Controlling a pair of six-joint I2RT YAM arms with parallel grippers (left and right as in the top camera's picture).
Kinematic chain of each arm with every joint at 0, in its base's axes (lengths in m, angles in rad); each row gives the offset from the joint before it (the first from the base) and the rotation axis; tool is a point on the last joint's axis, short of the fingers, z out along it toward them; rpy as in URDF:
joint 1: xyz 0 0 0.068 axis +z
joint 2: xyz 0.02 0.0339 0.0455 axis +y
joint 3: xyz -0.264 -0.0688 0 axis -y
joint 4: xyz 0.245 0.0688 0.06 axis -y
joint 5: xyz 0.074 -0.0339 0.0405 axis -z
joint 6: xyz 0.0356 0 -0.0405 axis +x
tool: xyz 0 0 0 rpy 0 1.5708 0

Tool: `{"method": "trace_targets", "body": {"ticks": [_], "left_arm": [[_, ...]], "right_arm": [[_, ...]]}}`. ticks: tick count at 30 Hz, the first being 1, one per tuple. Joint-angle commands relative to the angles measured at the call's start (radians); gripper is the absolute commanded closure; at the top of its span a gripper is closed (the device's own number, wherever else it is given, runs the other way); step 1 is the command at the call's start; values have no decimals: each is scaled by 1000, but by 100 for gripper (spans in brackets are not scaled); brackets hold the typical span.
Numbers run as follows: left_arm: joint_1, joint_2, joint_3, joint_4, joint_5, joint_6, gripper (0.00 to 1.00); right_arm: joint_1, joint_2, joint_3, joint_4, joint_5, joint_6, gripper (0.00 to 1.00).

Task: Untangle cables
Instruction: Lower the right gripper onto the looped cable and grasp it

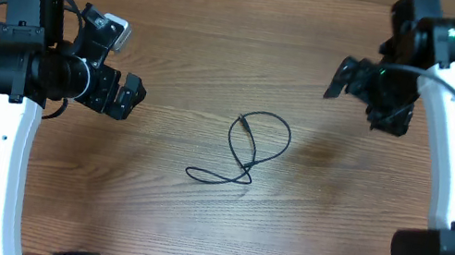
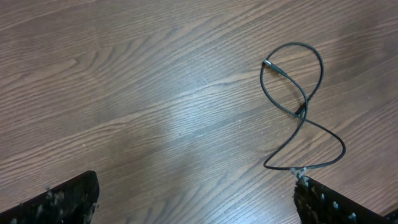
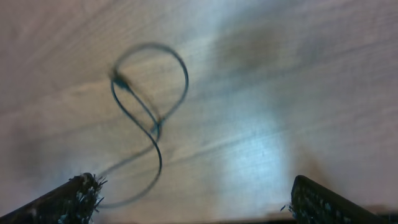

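We are seeing a single thin black cable [image 1: 247,165] lying near the middle of the wooden surface [image 1: 225,33], about halfway between the two arms. It is curling into a loose figure-eight: a rounder loop is sitting on the far side, and a flatter, longer loop is trailing toward the near-left. The cord is crossing over itself once where the two loops are meeting. A small metal-tipped plug [image 2: 267,62] is showing at the end of the rounder loop, pointing away from the crossing. The other end is lying at the crossing. The right wrist view is showing the same shape, but it is blurred, so we are not making out finer detail there.

The left end effector [image 1: 117,61] is hanging over the left part of the surface with its jaws spread wide and nothing between them. Its dark fingers [image 2: 68,199] are showing at the two bottom corners of its wrist view with bare wood between them. From overhead it is standing well apart from the cable.

The right end effector [image 1: 366,96] is hovering over the far right of the surface, also gaping wide and gripping nothing. Its fingers [image 3: 323,202] are framing bare wood, and the cable is lying off to one side of them, untouched.
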Motion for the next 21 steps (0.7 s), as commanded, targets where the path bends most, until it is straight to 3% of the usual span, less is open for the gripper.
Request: {"method": "trace_targets", "body": {"ticks": [1,14,21], "left_arm": [[5,-1,8,-2,14,12,1],[5,-1,8,-2,14,12,1],[5,-1,8,-2,14,12,0]], "right_arm": [[33,-42,-72,4,31,45,2],[242,-75,-331,165,7,259,2],[338,-75,-462,326,-122,399,2]]}}
